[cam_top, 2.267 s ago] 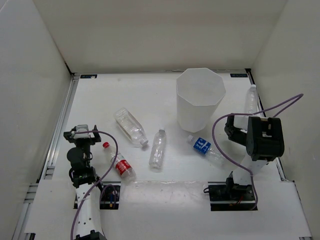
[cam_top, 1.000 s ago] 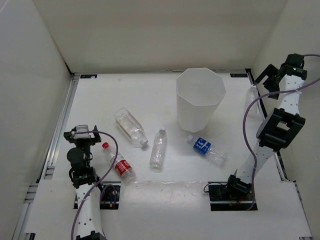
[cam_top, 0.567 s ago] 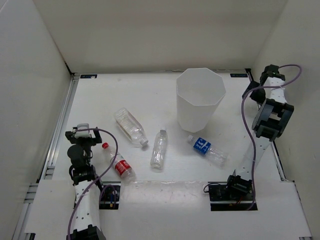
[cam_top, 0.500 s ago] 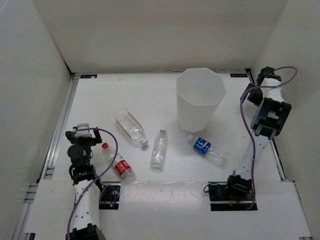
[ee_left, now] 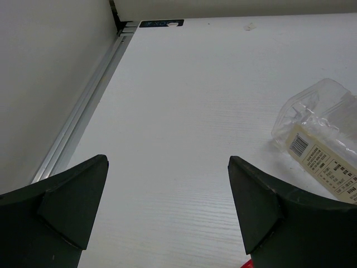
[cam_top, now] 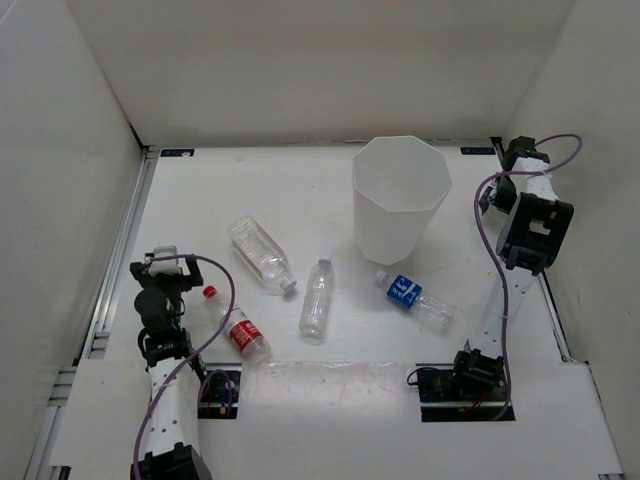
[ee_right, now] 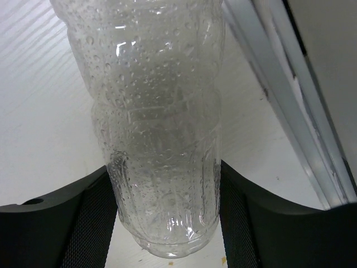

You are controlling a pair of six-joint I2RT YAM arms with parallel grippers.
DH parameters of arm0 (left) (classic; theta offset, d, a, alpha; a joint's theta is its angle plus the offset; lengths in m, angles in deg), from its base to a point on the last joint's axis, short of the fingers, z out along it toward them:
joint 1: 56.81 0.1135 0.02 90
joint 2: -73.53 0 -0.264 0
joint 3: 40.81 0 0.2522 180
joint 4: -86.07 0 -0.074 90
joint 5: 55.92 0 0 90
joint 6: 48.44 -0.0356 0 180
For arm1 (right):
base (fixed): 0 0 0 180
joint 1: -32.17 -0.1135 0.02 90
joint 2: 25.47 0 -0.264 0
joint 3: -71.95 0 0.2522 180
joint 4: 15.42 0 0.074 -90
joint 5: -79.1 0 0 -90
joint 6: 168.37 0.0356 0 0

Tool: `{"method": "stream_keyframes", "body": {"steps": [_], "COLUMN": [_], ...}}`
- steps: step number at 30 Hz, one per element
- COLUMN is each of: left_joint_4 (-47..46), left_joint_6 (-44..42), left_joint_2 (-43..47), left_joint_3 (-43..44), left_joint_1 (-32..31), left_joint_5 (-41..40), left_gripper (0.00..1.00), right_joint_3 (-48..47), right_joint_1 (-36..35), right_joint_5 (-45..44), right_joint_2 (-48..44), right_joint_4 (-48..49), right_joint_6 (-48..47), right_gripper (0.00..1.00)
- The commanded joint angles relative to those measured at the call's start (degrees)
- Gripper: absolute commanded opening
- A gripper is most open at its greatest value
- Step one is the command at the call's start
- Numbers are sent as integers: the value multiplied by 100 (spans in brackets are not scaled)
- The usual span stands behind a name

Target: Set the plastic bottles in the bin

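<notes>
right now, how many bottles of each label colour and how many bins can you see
red-label clear plastic bottle: 1
blue-label clear plastic bottle: 1
other small clear plastic bottles: 3
tall white octagonal plastic bin: 1
total: 6

We find the bin [cam_top: 401, 195] standing at the back right of the table [cam_top: 300, 190]. Before it lies the front bottle [cam_top: 415, 298]. Left of that lies the middle bottle [cam_top: 317, 297], then the back-left bottle [cam_top: 260, 254]. Nearest us is the near-left bottle [cam_top: 238, 328], just right of the left gripper [cam_top: 165, 262]. Right of the bin, beside the rail [ee_right: 284, 106], the last bottle [ee_right: 162, 139] sits between the fingers of the right gripper [ee_right: 166, 220], touching both.
</notes>
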Motion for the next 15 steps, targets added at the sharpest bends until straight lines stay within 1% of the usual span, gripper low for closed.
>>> {"method": "stream_keyframes", "body": {"steps": [1, 3, 4, 5, 6, 9, 11, 12, 13, 14, 15], "left_joint_4": [-103, -50, 11, 90, 151, 494, 722, 1141, 1371, 1609, 1828], "left_joint_6": [13, 13, 13, 13, 13, -101, -389, -566, -759, -1048, -1051], "left_joint_2": [118, 250, 354, 407, 504, 714, 768, 821, 717, 594, 271], "left_joint_3": [-866, -866, -866, -805, -743, -383, -164, 159, 354, 565, 1019], "left_joint_1": [39, 39, 39, 39, 39, 39, 39, 39, 39, 39, 39], "left_joint_5": [-3, -3, -3, -82, -82, -170, 145, 294, 609, 699, 700], "left_gripper": [100, 100, 100, 100, 100, 100, 100, 100, 100, 100, 100], "right_joint_3": [16, 16, 16, 16, -36, -168, -230, -230, -230, -178, -82], "right_joint_1": [-354, -478, -591, -645, -715, -847, -961, -1136, -1251, -1391, -1714], "right_joint_5": [169, 91, 91, 21, 20, -32, -93, -94, -155, -155, -242], "right_joint_2": [-1008, -1405, -1842, -2073, -2502, -3232, -3542, -3848, -4007, -4157, -4480], "right_joint_4": [69, 218, 297, 394, 595, 938, 1088, 1228, 1325, 1413, 1527], "right_joint_6": [-109, -110, -110, -23, -22, 180, 259, 259, 207, 41, -56], "right_gripper": [0, 0, 0, 0, 0, 0, 0, 0, 0, 0, 0]}}
